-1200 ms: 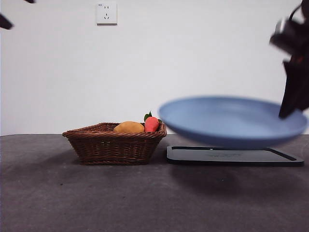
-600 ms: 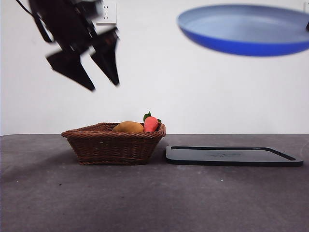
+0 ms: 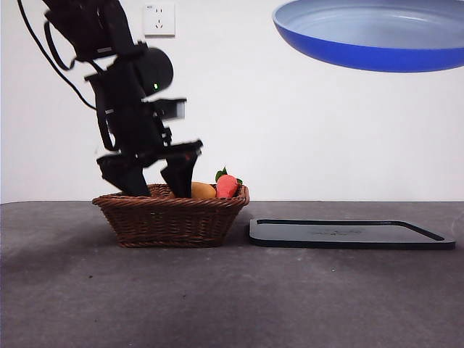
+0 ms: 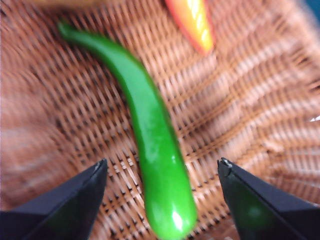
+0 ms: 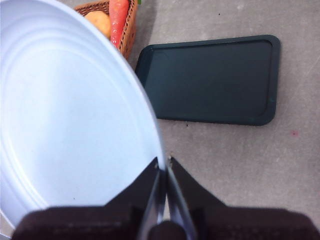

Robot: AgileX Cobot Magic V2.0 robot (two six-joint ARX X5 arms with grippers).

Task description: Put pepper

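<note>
The pepper (image 4: 150,135), long, glossy and green, lies on the floor of the wicker basket (image 3: 171,214). In the front view it is hidden behind the basket's wall. My left gripper (image 4: 162,182) is open, lowered into the basket, one jaw on each side of the pepper's near end; it also shows in the front view (image 3: 151,174). My right gripper (image 5: 164,167) is shut on the rim of the blue plate (image 5: 65,115) and holds it high in the air, at the top right of the front view (image 3: 370,36).
A dark tray (image 3: 351,233) lies flat on the grey table to the right of the basket, below the raised plate. A red-orange fruit with green leaves (image 3: 227,185) and an orange-yellow fruit (image 3: 203,191) sit in the basket's right side.
My left arm has come down from high on the left into the basket. The blue plate was lifted from just above the tray to the top right.
</note>
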